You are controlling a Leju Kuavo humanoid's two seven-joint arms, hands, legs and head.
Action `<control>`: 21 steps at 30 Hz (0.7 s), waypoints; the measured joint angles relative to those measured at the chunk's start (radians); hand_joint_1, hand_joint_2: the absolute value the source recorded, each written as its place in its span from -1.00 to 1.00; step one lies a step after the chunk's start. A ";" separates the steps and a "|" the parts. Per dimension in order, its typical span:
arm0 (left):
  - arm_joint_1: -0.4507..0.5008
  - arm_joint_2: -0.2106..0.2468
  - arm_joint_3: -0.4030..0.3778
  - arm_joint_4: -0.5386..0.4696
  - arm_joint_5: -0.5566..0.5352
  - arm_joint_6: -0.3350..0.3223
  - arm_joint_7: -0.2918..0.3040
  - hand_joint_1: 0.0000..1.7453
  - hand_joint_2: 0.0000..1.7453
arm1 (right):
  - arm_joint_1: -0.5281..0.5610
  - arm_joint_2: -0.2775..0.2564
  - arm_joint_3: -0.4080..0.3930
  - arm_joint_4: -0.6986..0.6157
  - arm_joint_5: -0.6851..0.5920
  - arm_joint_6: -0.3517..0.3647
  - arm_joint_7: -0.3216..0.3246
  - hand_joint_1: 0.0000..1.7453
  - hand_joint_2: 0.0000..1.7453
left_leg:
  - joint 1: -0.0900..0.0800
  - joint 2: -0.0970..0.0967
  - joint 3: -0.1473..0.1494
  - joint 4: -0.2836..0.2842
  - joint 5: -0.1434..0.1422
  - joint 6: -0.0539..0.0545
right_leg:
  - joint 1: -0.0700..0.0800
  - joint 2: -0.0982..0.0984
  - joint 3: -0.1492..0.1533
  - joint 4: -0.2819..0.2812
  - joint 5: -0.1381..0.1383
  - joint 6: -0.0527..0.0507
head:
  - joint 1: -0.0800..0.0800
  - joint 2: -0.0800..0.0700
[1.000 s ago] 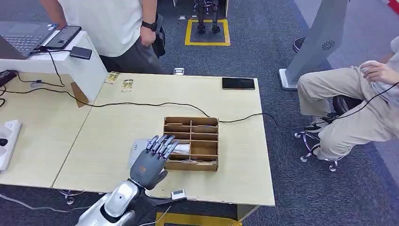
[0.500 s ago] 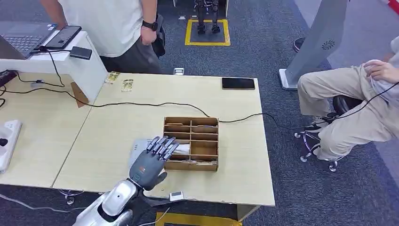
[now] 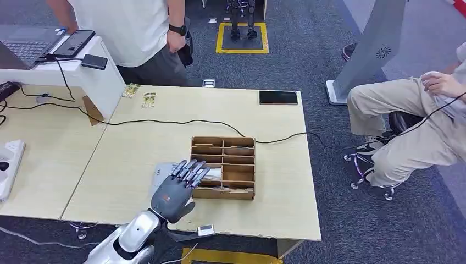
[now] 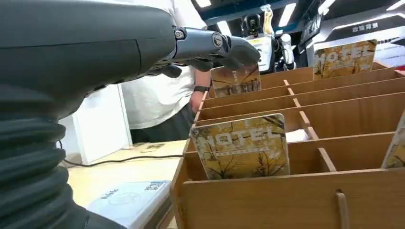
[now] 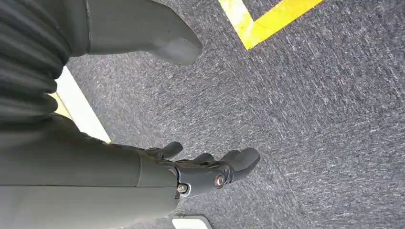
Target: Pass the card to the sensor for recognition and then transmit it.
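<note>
Fingers of left hand [image 3: 175, 192] spread, empty, above wooden card box [image 3: 236, 165].

cable [image 3: 165, 122] crossing table [image 3: 132, 154], divider walls boxing cards [image 4: 246, 145]

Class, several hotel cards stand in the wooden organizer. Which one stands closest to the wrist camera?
The hotel card at the left of the organizer's front row: it looks largest, its "HOTEL" lettering fully readable, while two other cards stand smaller in rows behind, beyond the left hand.
</note>
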 joint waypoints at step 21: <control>-0.029 -0.007 -0.059 0.038 0.044 -0.066 -0.023 1.00 1.00 | -0.004 0.000 0.000 0.001 0.015 -0.009 0.000 -1.00 1.00 | 0.000 0.000 0.000 0.000 0.000 0.000 | 0.000 0.000 0.000 0.000 0.000 0.000 | 0.000 0.000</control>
